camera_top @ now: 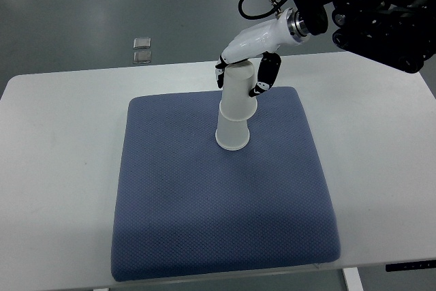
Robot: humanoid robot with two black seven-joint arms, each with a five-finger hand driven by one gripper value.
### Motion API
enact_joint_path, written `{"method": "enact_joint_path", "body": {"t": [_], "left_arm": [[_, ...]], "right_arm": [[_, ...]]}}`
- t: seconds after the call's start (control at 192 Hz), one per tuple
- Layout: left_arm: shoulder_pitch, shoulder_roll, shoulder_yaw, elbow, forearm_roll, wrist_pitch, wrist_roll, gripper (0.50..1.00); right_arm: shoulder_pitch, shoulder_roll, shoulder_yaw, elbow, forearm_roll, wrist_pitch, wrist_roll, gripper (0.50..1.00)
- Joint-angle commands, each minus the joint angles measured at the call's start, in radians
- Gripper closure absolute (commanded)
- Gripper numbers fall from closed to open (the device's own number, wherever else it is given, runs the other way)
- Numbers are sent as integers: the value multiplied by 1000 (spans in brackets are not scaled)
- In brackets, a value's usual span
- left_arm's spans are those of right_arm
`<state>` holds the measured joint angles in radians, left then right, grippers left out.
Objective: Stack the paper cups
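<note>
Top view: two white paper cups are mouth-down near the middle-rear of a blue, finely dimpled square fabric mat (204, 223). The lower white paper cup (232, 134) rests with its wide rim on the mat; the upper white paper cup (240, 90) is held in the air above it, not yet slipped down over it. Both are inverted, so whether anything lies inside cannot be told.

The right hand (248, 66) — glossy white shell with black jointed fingers (267, 75) — comes in from the upper right on a dark arm with a looped black cable. Its fingers are curled round the upper cup near its closed base, one dark fingertip showing on the cup's left side and the others on its right, clasping it. The left arm does not show.

The mat has rounded corners and a soft, padded look, and it lies flat on a smooth white rectangular table (54, 168). Beyond the table's far edge, on the grey floor, sit two small clear square objects (142, 49), one just behind the other — too small to identify.

Counted: two cups, one mat, one hand, two small square objects.
</note>
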<state>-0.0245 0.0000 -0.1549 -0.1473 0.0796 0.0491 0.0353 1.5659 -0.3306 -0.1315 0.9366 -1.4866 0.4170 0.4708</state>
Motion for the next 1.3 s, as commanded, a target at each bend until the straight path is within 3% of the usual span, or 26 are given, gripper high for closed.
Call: {"method": "enact_joint_path", "body": {"t": [0.0, 0.546, 1.296], "left_arm": [[0, 0, 0, 0, 0, 0, 0, 500], [0, 0, 0, 0, 0, 0, 0, 500], [0, 0, 0, 0, 0, 0, 0, 500]], "right_arm": [[3, 2, 1, -1, 0, -1, 0, 807], [-30, 35, 1, -45, -1, -27, -1, 799], [-61, 56, 1, -59, -1, -53, -6, 650]]}}
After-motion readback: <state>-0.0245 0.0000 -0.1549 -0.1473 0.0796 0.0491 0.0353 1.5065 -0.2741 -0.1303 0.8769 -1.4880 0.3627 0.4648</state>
